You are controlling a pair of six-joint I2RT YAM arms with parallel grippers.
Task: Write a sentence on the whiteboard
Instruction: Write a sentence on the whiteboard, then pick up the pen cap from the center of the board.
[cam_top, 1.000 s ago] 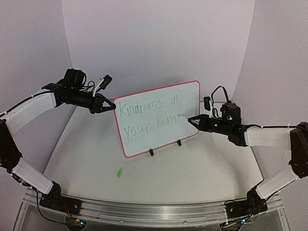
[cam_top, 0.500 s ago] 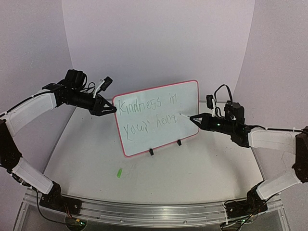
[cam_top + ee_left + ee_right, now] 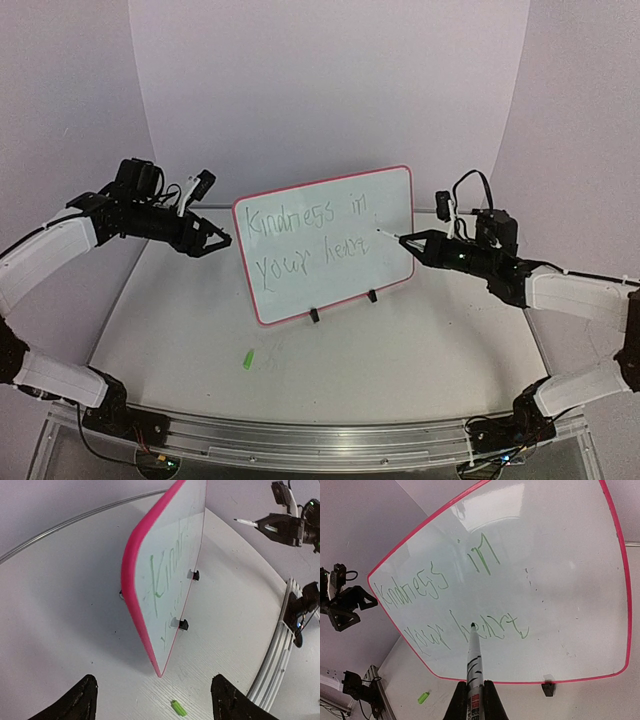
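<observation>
Left gripper [image 3: 222,243] backed off, whiteboard [image 3: 390,200] apart

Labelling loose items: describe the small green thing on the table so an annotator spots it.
Start at the pink-rimmed whiteboard standing mid-table. On the tabletop in front of its lower left corner lies the small green piece, alone. It is the only loose bright green object, touching nothing.
</observation>
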